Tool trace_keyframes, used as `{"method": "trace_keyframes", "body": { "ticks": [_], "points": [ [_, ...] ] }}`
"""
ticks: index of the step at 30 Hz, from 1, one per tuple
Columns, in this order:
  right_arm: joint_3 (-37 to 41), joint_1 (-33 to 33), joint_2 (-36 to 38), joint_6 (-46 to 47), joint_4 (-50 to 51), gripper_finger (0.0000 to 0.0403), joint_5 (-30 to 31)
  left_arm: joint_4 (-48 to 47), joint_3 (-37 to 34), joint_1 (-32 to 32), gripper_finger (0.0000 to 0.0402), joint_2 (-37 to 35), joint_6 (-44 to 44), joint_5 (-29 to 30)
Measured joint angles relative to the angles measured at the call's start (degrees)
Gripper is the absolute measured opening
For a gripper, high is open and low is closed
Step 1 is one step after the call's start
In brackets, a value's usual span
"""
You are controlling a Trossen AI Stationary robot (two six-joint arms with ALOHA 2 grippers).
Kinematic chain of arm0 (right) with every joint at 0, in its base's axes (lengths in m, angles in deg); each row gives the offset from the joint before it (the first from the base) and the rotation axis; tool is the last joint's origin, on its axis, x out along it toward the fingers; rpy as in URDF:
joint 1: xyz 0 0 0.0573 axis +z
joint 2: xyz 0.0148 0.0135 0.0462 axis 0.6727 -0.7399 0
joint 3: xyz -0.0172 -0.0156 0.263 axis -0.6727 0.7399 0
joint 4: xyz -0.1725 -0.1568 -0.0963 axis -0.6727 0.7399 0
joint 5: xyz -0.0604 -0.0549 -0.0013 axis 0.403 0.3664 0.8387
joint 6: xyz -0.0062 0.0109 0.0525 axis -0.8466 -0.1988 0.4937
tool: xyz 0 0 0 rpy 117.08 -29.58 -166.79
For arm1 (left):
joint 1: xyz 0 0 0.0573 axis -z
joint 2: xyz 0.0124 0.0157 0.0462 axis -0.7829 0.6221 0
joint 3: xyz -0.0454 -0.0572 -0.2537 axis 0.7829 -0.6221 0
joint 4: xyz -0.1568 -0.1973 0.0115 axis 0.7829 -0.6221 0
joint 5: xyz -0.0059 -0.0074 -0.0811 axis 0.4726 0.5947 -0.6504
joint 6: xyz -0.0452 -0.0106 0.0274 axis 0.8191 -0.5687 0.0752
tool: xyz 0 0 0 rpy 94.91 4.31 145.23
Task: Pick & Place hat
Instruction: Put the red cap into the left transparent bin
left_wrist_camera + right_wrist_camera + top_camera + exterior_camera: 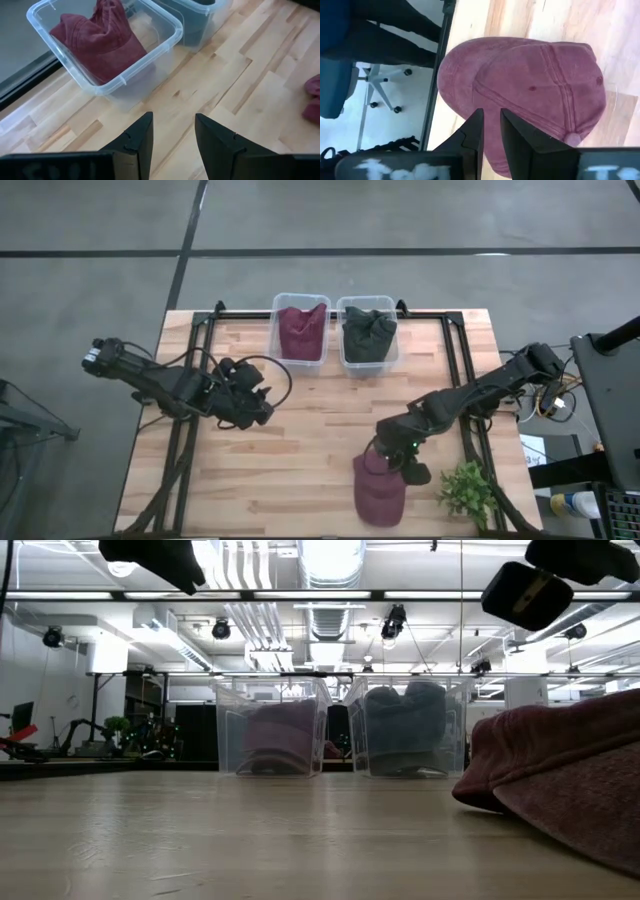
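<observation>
A maroon cap [378, 492] lies crown up on the wooden table, close to its near edge, and also shows in the right wrist view [530, 85] and the low view [570, 770]. My right gripper [395, 460] hangs above the cap's far side without touching it; its fingers [491, 116] stand only a narrow gap apart with nothing between them. My left gripper [262, 408] is open over bare table left of centre, its fingers [173, 122] pointing toward a clear bin [107, 45].
Two clear bins stand at the table's far edge. The left one [300, 330] holds a maroon cap and the right one [368, 335] a dark green one. A small green plant [465, 492] sits right of the cap. A black frame [455, 370] runs along the table's sides.
</observation>
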Motion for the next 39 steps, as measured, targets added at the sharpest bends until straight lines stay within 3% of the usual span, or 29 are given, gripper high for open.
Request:
{"method": "trace_keyframes", "body": {
  "ticks": [9,16,30,39],
  "points": [
    [0.00,-0.54,-0.89,-1.35,-0.81,0.0059,0.29,-0.35,-0.29,0.12,0.0138,-0.01,-0.05,0.27],
    [0.00,-0.58,-0.87,-1.43,-0.77,0.0062,4.15,-0.63,-0.28,0.13,0.0138,-0.02,-0.36,0.64],
    [0.02,0.64,-0.98,-1.50,-1.43,0.0195,5.38,-0.68,-0.28,0.13,0.0138,-0.04,-0.27,0.78],
    [0.02,9.55,-0.98,1.08,-1.78,0.0210,6.66,-1.78,-0.27,0.12,0.0138,-0.04,-0.24,0.78]
  ]
}}
